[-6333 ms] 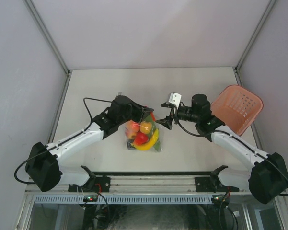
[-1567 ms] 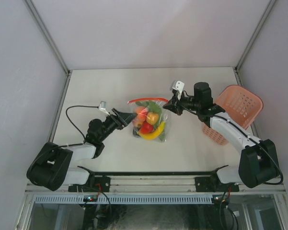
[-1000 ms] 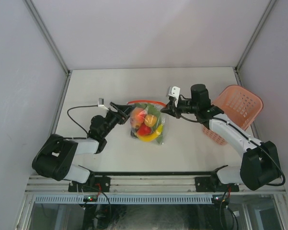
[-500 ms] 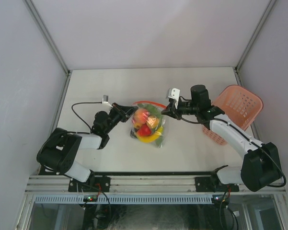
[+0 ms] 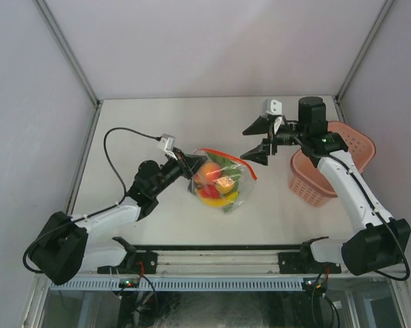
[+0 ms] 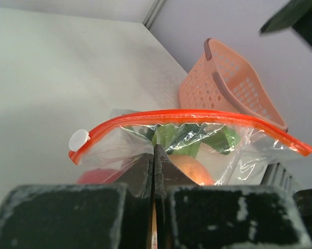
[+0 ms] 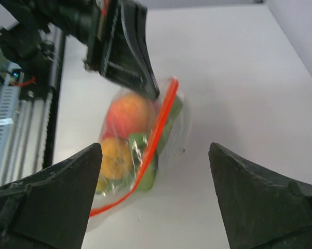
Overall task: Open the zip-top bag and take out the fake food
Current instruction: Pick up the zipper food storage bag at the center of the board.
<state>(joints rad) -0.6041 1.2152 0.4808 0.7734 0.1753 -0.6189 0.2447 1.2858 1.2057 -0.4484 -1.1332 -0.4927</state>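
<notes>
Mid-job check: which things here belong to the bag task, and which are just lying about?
Job: zip-top bag; fake food inside it; left gripper, shut on the bag's edge; right gripper, open, off the bag.
Lying about: pink basket, on the right.

This looks like a robot test lab: a white counter (image 5: 157, 123) closed in by plain panels (image 5: 212, 48) on metal posts (image 5: 68, 55), with a left arm (image 5: 102, 219) and a right arm (image 5: 349, 184) bolted to a metal rail (image 5: 219, 261).
</notes>
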